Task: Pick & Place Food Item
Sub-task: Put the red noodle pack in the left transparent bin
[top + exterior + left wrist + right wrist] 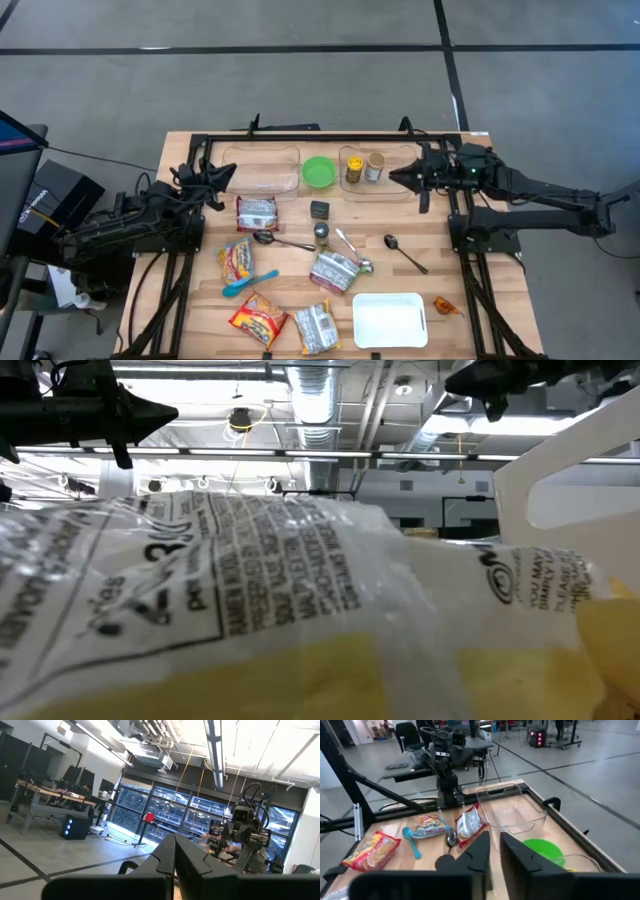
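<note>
Both arms hang high over the back of the table (tbl) [500, 200], neither near any food yet. Right gripper [395, 178] sits above the back edge by the clear tub w/ jars [375, 170]. Its fingers [480, 852] stand narrow, a slim gap only, nothing btwn them. Left gripper [222, 172] waits at the back left by the empty clear tub [262, 168], pinched closed, holding nothing.

We can't tell which food item is meant, since several packets lie mid-tbl and at the front. The silver packet [335, 270] is nearest the right arm and lies just behind the white tray [390, 320], so we judge it the likely pick and the tray a likely drop spot, but that's a guess.

To do the step well, we'd spread the jaws wide before coming down. Closed like this they'd only push the packet flat. Come down over the packet's middle, jaws across its short side, and pinch a raised crinkle or seam. Two spoons [350, 245] lie touching or just beside it, so approach from the clear side and lift straight up to avoid dragging them.

Silver packet lies flat and skewed. Its long axis runs diagonal, from back left to front right in the high view, approx. We can't tell which end is the top. The red-yellow packet [236, 260] to its left runs roughly front-to-back.
</note>
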### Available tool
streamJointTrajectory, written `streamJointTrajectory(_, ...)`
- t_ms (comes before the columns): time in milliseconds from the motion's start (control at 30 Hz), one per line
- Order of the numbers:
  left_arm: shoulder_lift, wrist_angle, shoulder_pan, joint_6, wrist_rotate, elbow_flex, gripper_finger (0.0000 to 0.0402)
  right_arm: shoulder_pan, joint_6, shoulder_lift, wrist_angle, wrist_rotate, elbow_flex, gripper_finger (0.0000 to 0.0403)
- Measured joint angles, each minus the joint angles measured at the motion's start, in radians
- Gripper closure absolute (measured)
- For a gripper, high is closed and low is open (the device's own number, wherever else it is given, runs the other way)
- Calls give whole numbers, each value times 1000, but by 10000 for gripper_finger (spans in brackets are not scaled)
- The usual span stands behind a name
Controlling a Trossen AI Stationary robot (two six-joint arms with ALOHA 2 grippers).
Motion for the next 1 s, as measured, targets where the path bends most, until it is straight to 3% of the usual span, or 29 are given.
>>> streamJointTrajectory(233, 0, 0, 0, 0, 0, 0, 402, -1, -87, 1, -99, 0, 0, 401)
streamJointTrajectory(1000, 0, 109, 0, -63, 12, 0, 402, 131, -107, 9, -34, 0, 0, 398)
